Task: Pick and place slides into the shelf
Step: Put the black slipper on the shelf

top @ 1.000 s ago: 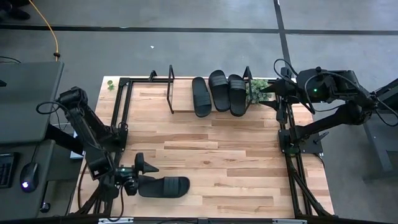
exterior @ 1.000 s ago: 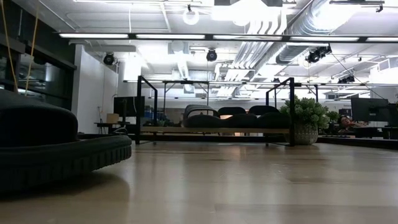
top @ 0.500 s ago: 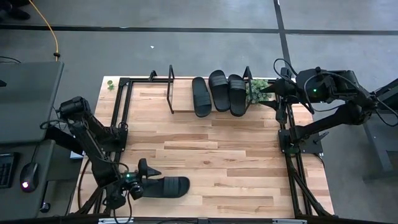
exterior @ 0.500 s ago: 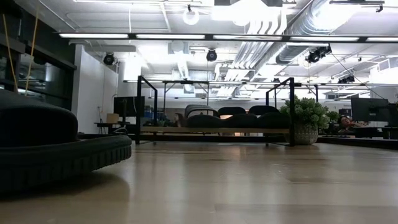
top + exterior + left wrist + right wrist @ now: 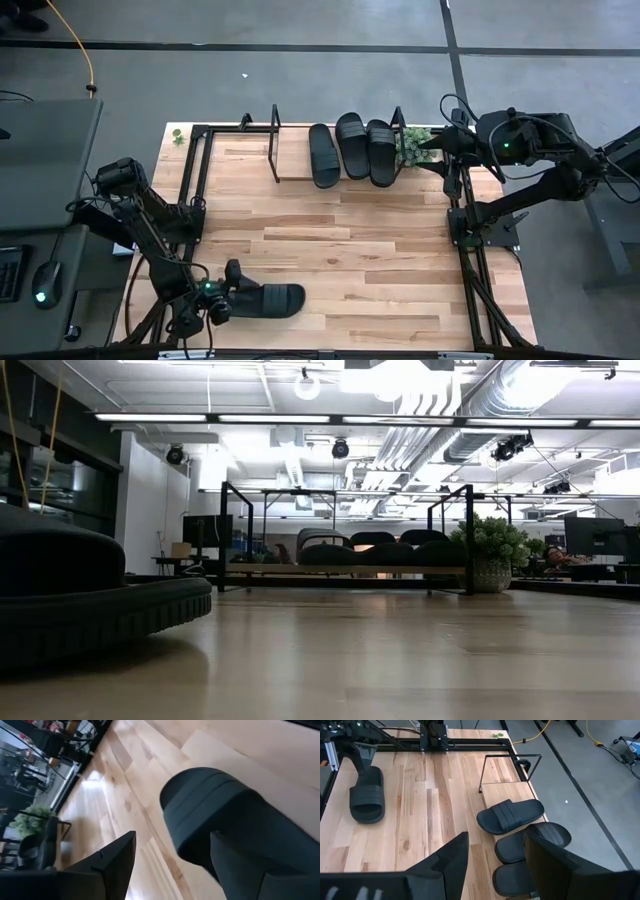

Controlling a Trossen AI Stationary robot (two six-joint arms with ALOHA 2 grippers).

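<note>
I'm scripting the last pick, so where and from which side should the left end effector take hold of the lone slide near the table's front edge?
Grip the heel end of the lone slide, coming from the table's left side. It lies flat, sole down, its length running left to right, with that end nearest the left end effector. The fingers stand part open above the table, not yet astride that end; closing across the narrow width looks simplest.

Both arms are dark, nearly black, built of blocky links joined by rounded joint housings. The left arm (image 5: 140,225) carries loose black cable looping beside its upper joint, and a small green light glows near its wrist. The right arm (image 5: 540,160) has a bulky rounded housing with a green light on it and thin black cables arcing over its top. Each gripper's fingers (image 5: 447,862) are matte black, flat-faced wedges with angular edges and tapered tips.
</note>
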